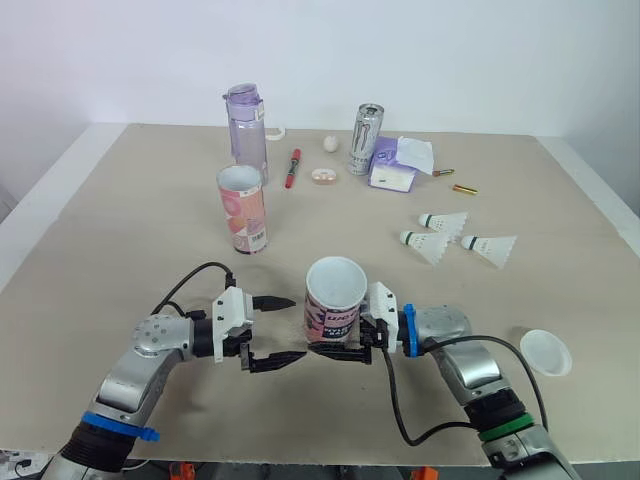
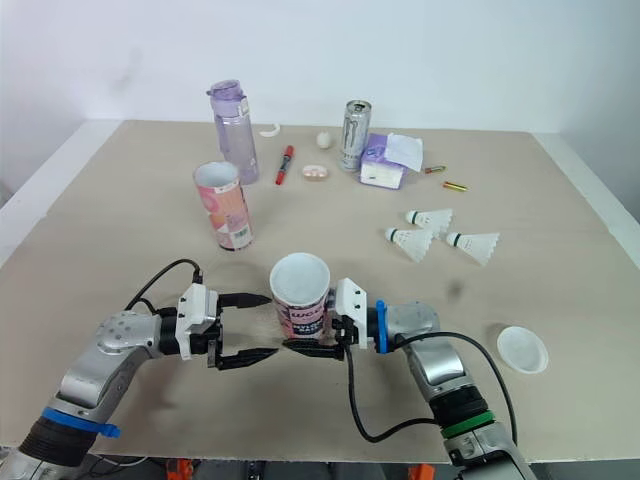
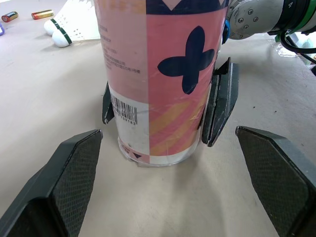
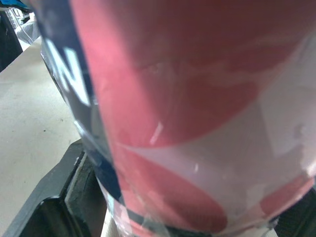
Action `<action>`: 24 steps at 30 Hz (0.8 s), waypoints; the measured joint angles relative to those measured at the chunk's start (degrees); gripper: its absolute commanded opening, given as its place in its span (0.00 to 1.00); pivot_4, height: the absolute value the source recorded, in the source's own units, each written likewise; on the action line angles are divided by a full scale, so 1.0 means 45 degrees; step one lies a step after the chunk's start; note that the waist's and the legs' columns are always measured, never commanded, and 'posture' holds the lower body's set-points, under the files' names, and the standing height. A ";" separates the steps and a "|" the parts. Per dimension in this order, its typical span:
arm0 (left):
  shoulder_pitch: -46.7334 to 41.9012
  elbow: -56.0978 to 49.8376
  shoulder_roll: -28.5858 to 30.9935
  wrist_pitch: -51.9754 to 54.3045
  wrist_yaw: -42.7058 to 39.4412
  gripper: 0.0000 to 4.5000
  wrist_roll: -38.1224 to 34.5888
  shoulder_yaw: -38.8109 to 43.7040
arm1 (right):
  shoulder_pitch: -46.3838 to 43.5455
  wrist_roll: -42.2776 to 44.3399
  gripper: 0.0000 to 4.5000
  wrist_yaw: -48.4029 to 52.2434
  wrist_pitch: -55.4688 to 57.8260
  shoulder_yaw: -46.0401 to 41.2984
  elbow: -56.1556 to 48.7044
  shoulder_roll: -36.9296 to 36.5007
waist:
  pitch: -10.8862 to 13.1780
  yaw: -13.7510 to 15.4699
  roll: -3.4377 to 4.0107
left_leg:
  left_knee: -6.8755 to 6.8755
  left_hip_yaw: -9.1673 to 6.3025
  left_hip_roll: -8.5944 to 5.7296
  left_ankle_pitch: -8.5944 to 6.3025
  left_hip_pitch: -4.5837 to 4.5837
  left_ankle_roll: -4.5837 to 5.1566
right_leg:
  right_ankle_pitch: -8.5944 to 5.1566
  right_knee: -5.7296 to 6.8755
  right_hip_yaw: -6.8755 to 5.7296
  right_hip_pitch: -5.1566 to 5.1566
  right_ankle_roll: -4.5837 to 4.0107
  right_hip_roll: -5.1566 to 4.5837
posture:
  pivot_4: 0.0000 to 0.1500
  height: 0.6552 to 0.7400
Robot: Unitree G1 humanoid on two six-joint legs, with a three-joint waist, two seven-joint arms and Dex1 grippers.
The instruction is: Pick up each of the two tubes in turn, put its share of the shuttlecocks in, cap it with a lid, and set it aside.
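Observation:
A pink and white tube (image 1: 335, 300) stands upright and open-topped on the table near the front edge. My right gripper (image 1: 336, 338) is closing on the tube's lower part, one finger on each side. Just left of the tube, my left gripper (image 1: 278, 331) is open, its fingers (image 3: 64, 182) apart from the tube and empty. A second pink tube (image 1: 243, 208) stands upright further back on the left. Three white shuttlecocks (image 1: 443, 221) lie on the table at the right. A white lid (image 1: 546, 352) lies near the front right edge.
At the back stand a purple water bottle (image 1: 247, 130), a silver can (image 1: 365, 139) and a tissue pack (image 1: 395, 165). A red pen (image 1: 293, 168), a small white ball (image 1: 330, 143) and batteries (image 1: 464, 188) lie nearby.

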 measured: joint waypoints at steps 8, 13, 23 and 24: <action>-0.0004 0.0017 -0.0014 -0.0008 0.0000 1.00 0.0054 -0.0020 | -0.0002 0.0013 0.65 -0.0060 -0.0033 0.0000 -0.0020 0.0012 | 0.0000 0.0000 0.0000 | 0.0004 0.0000 0.0006 0.0003 0.0010 -0.0004 | 0.0002 0.0002 0.0000 0.0006 0.0004 0.0007 | 1.00 1.00; -0.0004 0.0018 -0.0013 -0.0072 -0.0009 1.00 0.0074 -0.0027 | -0.0002 0.0021 0.65 -0.0072 0.0107 0.0000 -0.0156 -0.0055 | 0.0000 0.0000 0.0000 | 0.0006 0.0000 0.0007 0.0004 0.0011 -0.0006 | 0.0003 0.0003 0.0000 0.0007 0.0003 0.0007 | 1.00 1.00; -0.0067 0.0081 -0.0077 -0.0196 0.0043 1.00 0.0064 -0.0036 | 0.2029 0.2101 0.65 -0.2281 0.2949 -0.3074 -0.3694 -0.1227 | -0.0001 0.0046 0.0000 | 0.0006 -0.0003 -0.0014 0.0001 -0.0008 -0.0010 | 0.0004 0.0008 0.0011 0.0008 -0.0003 -0.0013 | 1.00 1.00; -0.0135 0.0078 -0.0118 -0.0186 0.0032 1.00 0.0057 -0.0060 | 0.2274 0.2481 0.65 -0.2810 0.3402 -0.3802 -0.4140 -0.1372 | 0.0000 0.0035 0.0000 | 0.0008 0.0000 -0.0014 0.0001 -0.0007 -0.0010 | 0.0001 0.0008 0.0011 0.0008 0.0002 -0.0015 | 1.00 1.00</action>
